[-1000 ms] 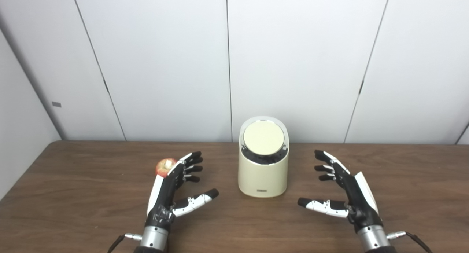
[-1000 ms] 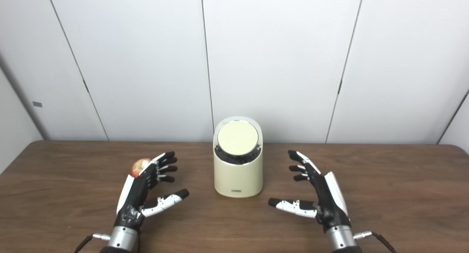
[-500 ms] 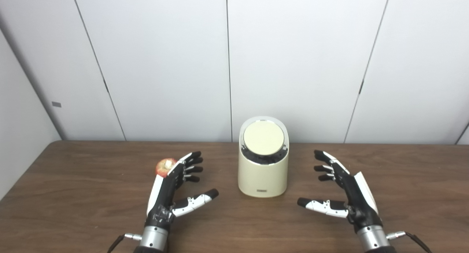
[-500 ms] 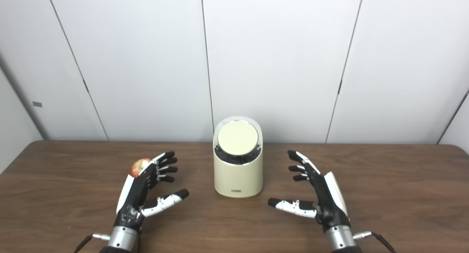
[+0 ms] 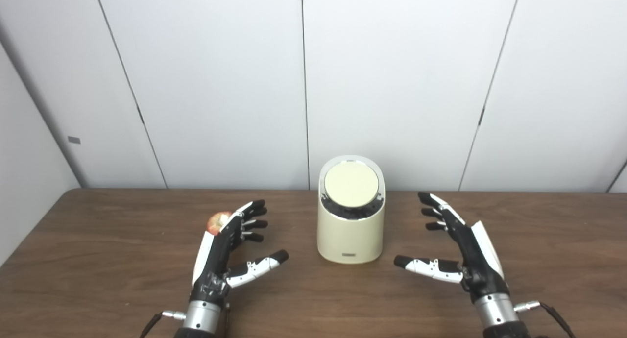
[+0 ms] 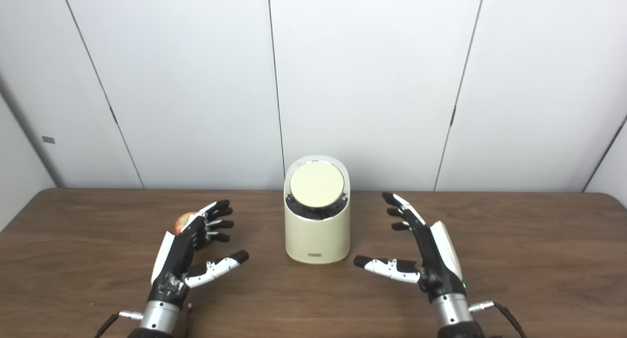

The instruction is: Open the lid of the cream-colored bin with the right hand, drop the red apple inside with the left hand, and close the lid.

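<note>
The right hand [image 5: 465, 252] and the left hand [image 5: 226, 252] both hover released, fingers spread and holding nothing, above the dark wooden bench [image 5: 98, 279] either side of the cream-coloured cylindrical bin [image 5: 350, 235]. Its round lid [image 5: 351, 185] is shut. The small red apple [image 5: 215, 222] sits just behind the left hand's fingers. No step looks done yet. A small label low on the bin is unreadable.

Cream-colored bin [image 5: 350, 230]: a rounded upright cylinder near the middle of the table's far edge, its round lid [image 5: 351, 185] shut and tilted toward the near edge. Red apple [image 5: 215, 222]: small, with a yellowish patch, resting on the table well left of the bin, partly hidden.
</note>
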Tool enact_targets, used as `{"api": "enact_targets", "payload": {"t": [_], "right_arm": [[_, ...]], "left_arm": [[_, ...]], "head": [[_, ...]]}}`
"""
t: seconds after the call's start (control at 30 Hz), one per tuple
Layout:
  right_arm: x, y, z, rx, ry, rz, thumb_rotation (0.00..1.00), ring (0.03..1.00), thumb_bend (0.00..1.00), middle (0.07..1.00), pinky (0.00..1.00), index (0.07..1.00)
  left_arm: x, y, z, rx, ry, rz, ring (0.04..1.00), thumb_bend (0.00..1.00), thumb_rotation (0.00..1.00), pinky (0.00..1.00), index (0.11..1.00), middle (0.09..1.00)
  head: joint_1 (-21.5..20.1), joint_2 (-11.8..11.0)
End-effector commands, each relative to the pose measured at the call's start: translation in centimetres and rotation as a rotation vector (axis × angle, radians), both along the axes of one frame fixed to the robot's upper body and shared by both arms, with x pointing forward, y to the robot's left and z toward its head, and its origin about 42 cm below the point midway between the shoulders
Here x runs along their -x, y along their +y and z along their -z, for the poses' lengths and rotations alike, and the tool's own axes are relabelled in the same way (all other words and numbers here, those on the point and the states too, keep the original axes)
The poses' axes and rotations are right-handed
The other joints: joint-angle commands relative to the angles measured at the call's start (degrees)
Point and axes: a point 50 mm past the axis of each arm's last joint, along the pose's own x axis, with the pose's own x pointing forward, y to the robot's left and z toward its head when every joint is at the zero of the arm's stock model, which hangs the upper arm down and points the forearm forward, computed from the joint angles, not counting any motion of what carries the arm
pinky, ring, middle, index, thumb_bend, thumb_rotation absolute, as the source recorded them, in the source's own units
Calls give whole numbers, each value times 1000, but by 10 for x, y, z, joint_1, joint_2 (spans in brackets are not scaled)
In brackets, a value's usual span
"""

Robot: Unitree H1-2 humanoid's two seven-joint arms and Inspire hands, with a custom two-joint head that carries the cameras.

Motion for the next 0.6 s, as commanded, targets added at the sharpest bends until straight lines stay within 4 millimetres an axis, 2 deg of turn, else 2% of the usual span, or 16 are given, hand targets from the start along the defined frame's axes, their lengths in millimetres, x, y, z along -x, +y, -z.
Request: {"api": "enact_targets", "payload": {"t": [0.0, 0.07, 0.2, 0.43, 0.57], "right_arm": [[-15, 13, -47, -10, -140, -4, 258, 867, 788, 900, 772, 876], [-21, 19, -62, 3, -150, 1, 278, 873, 789, 908, 789, 883], [-30, 30, -86, 23, -158, 12, 292, 851, 815, 898, 750, 882], [-36, 43, -113, 65, -185, 17, 325, 826, 814, 879, 699, 880], [-42, 47, -131, 163, -168, 34, 376, 815, 821, 884, 643, 908]], "left_arm": [[-11, 0, -20, -3, -86, 8, 739, 823, 255, 640, 851, 812], [-12, 0, -20, 5, -83, 12, 741, 824, 246, 646, 848, 812], [-13, -2, -19, 6, -93, 16, 735, 824, 235, 646, 847, 805], [-13, -4, -18, 6, -86, 18, 744, 821, 235, 669, 850, 810], [-13, -5, -19, -9, -88, 12, 737, 817, 234, 687, 851, 807]], "head": [[1, 1], [1, -1], [0, -1], [3, -1], [1, 0]]}}
